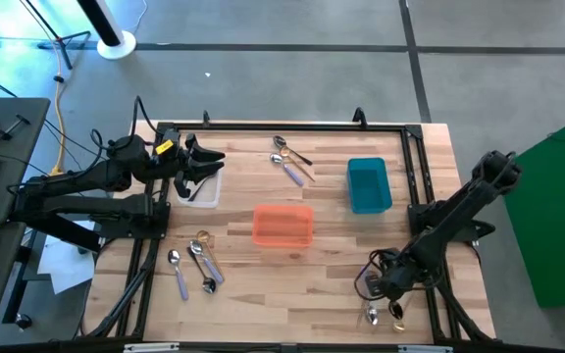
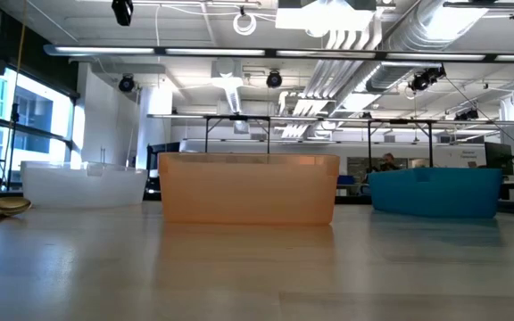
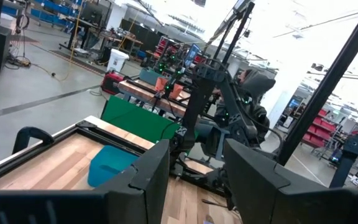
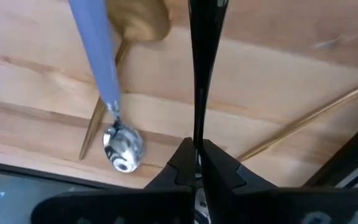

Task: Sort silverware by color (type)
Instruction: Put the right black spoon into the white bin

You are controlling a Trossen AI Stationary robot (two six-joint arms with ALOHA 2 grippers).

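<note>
Right end effector [image 4: 196, 163] pinched shut on a slim glossy black spoon handle [image 4: 199, 68] at the wooden table's [image 1: 292, 284] near right corner.
The thin handle could swivel or slip when lifted; its bowl shows below the fingers. Left end effector [image 1: 202, 160], fingers apart, waits over the clear plastic bin [image 1: 204, 193].

In the right wrist view the black spoon [image 4: 199, 74] ran off the frame's edge, so its bowl wasn't visible, and the gold spoon [image 4: 138, 18] was cropped too. In the low view only a gold and a silver spoon bowl [image 2: 5, 206] peeked in at the edge. The spoons under the right pincer [image 1: 379, 294] were tiny overhead, but silver and gold bowls showed.
</note>
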